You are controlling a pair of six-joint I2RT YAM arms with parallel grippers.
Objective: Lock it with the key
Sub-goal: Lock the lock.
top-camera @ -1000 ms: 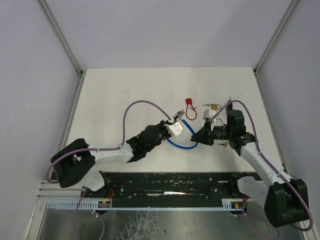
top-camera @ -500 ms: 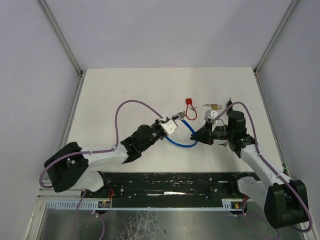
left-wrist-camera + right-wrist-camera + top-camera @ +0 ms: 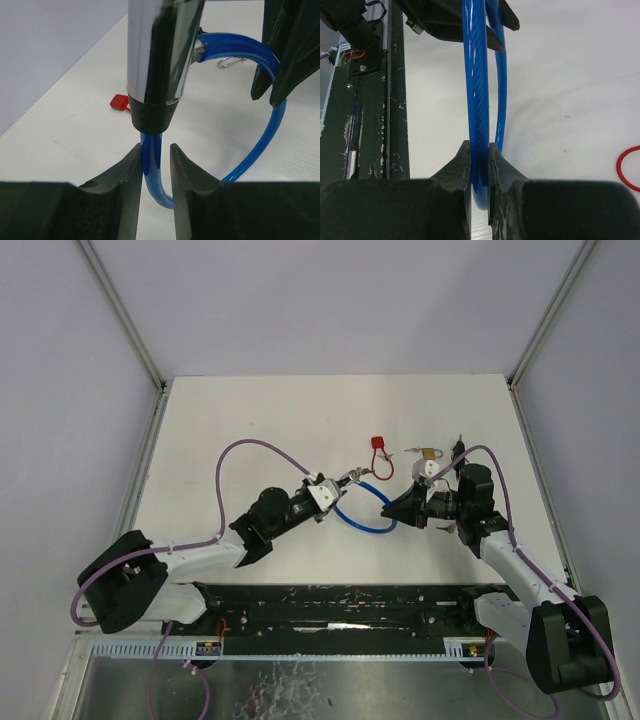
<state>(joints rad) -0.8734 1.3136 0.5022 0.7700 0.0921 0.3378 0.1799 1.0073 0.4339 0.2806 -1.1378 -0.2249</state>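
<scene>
L gripper (image 3: 156, 150) jaws parted, loose round blue cable (image 3: 472, 75) just below chrome lock barrel (image 3: 160, 50), R gripper (image 3: 479, 150) clamped on same cable, loop betw. arms, mid white table (image 3: 250, 420).

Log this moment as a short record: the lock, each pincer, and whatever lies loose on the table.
lock: blue cable lock, its loop slung between the two arms, with a chrome cylinder at one end
left pincer: astride the cable just below the cylinder, with a gap showing on one side
right pincer: shut on the cable
loose on table: red tag and small brass padlock, both beyond the arms
key in cylinder: cannot tell
</scene>
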